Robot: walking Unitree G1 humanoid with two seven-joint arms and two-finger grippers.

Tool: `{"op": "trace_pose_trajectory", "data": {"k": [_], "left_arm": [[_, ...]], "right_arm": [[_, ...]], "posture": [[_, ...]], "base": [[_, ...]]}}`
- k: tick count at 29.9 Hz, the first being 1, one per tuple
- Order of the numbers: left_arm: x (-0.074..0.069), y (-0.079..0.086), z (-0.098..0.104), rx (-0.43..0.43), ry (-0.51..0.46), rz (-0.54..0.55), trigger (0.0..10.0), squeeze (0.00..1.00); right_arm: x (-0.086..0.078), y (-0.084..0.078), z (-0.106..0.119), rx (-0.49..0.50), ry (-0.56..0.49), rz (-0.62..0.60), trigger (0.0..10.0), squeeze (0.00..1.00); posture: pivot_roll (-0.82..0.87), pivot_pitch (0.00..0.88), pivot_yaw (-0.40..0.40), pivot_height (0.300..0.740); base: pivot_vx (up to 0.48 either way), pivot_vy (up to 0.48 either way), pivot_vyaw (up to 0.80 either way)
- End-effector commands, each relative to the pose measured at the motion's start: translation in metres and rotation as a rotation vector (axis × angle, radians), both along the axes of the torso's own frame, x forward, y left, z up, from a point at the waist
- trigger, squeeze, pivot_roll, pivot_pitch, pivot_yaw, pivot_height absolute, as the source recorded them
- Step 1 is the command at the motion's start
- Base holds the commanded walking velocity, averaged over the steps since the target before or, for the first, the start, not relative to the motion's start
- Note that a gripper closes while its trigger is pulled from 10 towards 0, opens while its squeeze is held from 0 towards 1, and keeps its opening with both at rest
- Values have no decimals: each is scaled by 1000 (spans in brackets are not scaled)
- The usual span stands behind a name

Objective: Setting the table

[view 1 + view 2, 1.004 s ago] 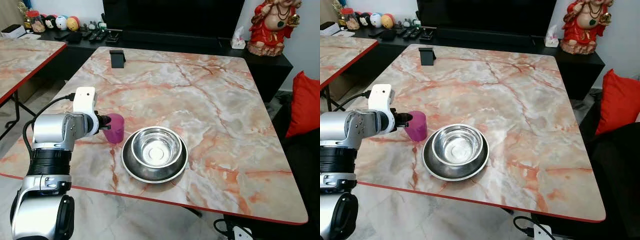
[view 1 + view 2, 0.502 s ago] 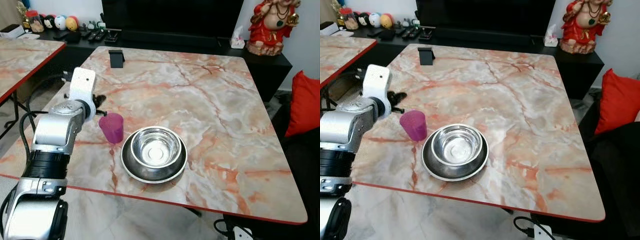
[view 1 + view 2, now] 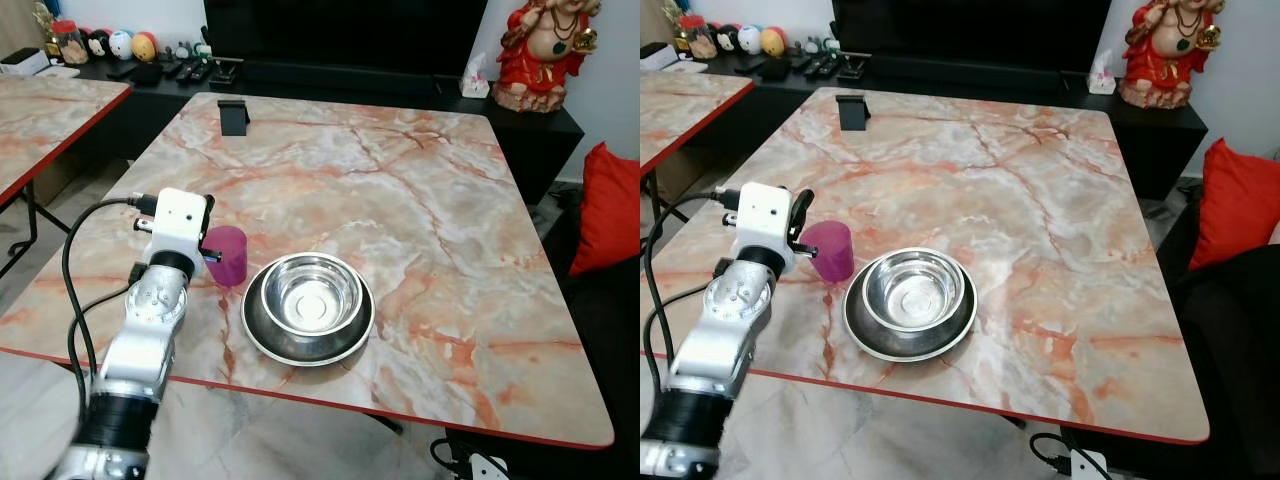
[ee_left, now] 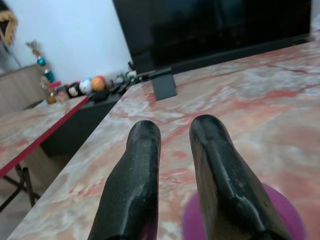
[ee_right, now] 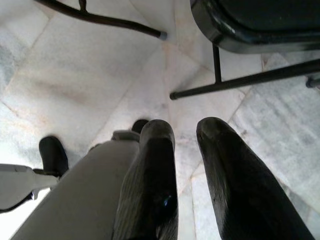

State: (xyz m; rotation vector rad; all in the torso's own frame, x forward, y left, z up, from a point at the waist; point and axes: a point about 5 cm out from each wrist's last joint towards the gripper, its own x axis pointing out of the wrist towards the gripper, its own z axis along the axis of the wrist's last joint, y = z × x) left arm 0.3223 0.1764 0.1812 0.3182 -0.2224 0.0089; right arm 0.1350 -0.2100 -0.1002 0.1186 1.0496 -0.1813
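A purple cup stands upright near the left edge of a marble table, just left of a steel bowl nested in a wider steel dish. The left gripper hangs just over the cup's left rim, fingers a narrow gap apart and gripping nothing. The right gripper hangs idle over the floor, fingers slightly apart and empty. The risk here: a careless sideways move could clip the rim and tip the light cup toward the bowl.
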Motion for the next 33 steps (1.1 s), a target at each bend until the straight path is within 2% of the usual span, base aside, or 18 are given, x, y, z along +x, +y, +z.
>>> {"op": "trace_pose_trajectory", "data": {"k": [1, 8, 11, 17, 30, 33], "left_arm": [[-7, -2, 8, 70, -90, -10, 10000, 0], [-30, 5, -8, 72, -109, -1, 10000, 0], [-33, 7, -16, 52, -93, 12, 10000, 0], [-30, 2, -23, -6, -91, 7, 10000, 0], [-28, 11, -22, 8, -89, 18, 10000, 0], [-23, 9, -20, -11, -94, 16, 10000, 0]], "right_arm": [[-2, -3, 0, -5, -6, -21, 10000, 0], [-2, -4, 0, -8, -8, -21, 10000, 0], [-2, -4, 0, -8, -8, -19, 10000, 0], [-1, -3, 0, -10, -12, -13, 10000, 0], [-3, -3, 0, -9, -15, -32, 10000, 0], [-4, -4, 0, -14, -13, -59, 10000, 0]], "posture": [[115, 0, -52, 727], [124, 0, -56, 727], [133, 0, -64, 727], [124, 0, -65, 727], [122, 0, -57, 727], [105, 0, -34, 727]], "base": [[0, 0, 0], [0, 0, 0], [0, 0, 0], [0, 0, 0], [0, 0, 0], [0, 0, 0]]}}
